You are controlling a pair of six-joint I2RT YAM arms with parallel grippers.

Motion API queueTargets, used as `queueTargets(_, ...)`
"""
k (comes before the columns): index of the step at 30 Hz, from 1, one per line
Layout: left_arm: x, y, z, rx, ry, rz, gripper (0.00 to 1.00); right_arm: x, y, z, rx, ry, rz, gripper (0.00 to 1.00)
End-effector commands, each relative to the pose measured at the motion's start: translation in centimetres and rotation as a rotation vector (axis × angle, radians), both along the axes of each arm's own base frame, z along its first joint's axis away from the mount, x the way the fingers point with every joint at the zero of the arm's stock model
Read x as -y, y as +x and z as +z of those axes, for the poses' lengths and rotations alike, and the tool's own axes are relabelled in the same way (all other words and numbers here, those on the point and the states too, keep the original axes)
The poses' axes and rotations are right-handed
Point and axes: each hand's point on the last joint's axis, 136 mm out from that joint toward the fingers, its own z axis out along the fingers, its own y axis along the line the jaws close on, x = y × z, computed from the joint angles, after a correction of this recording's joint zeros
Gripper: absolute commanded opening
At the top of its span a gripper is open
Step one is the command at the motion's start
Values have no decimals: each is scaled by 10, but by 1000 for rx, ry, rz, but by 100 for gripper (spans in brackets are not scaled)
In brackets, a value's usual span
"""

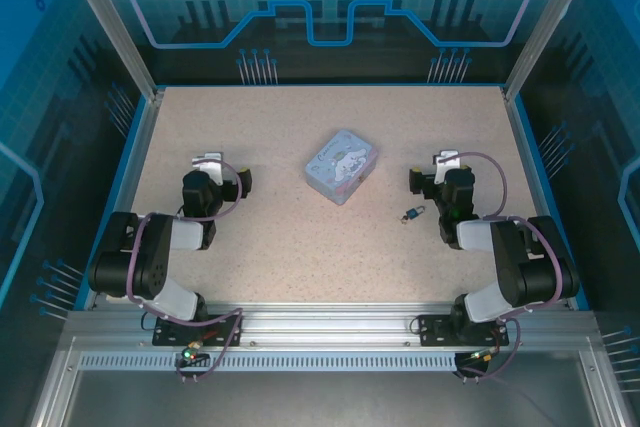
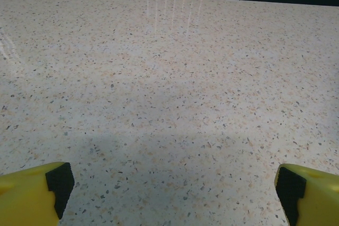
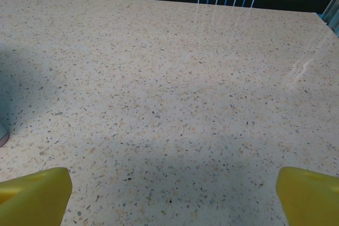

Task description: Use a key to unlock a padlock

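The padlock is a tiny bluish speck lying on the speckled table, to the right of the middle. A tiny dark sliver touching its left end may be the key; it is too small to be sure. My right gripper hovers just right of and beyond the padlock. In the right wrist view that gripper is open, with bare tabletop between its yellow fingertips. My left gripper is far off on the left side. It is open too, over bare table.
A pale blue cartoon-printed tin lies flat in the middle of the table, between the two grippers. A sliver of its corner shows at the left edge of the right wrist view. Blue-rimmed walls enclose the table.
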Motion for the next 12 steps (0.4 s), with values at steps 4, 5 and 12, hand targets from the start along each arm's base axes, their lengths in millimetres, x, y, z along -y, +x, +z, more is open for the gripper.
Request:
queueTargets(4,0,4,5,17,1,3,99,1,3,2,4,-16,-3,100)
queueTargets(5,0,4,5,17,1,3,99,0,3,1,1,-15,0,100)
queueTargets(12,0,4,5,18,1,3,99,0,3,1,-1,8,23,100)
